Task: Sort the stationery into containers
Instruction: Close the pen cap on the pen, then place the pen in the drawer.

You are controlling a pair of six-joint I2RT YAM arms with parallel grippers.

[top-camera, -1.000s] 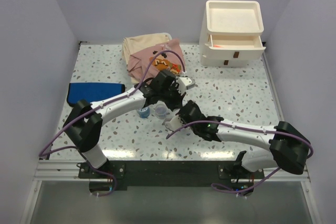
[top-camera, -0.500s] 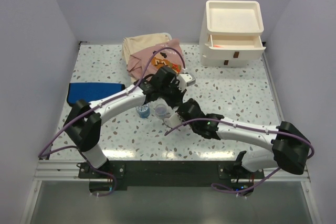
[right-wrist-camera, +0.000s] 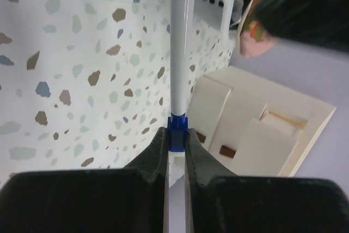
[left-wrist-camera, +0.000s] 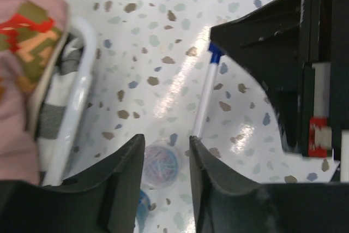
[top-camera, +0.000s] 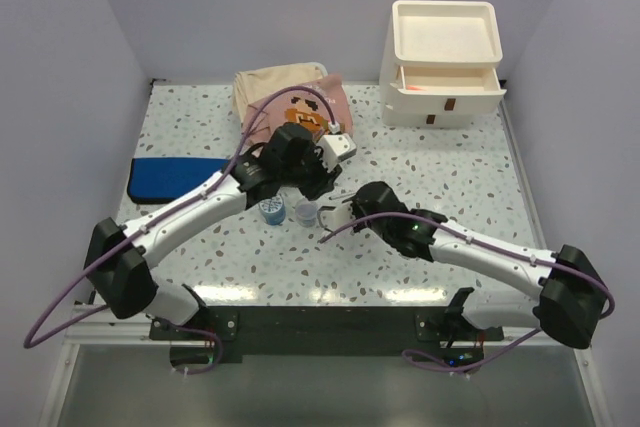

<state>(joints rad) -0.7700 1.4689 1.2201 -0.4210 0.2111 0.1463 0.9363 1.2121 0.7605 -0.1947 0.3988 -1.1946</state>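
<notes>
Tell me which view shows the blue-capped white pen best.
Right wrist: the pen is close and sharp, pinched in the right gripper. Left wrist shows it partly hidden by that arm; top external barely shows it.

Pale lilac walls (top-camera: 300, 7) are closing in the table (top-camera: 450, 187) at the back and on both sides. Its top is showing white terrazzo with brown, grey and blue flecks. Light is glinting off it near the front edge, where a black plate (top-camera: 330, 322) is lying along a metal rail (top-camera: 110, 319).
</notes>
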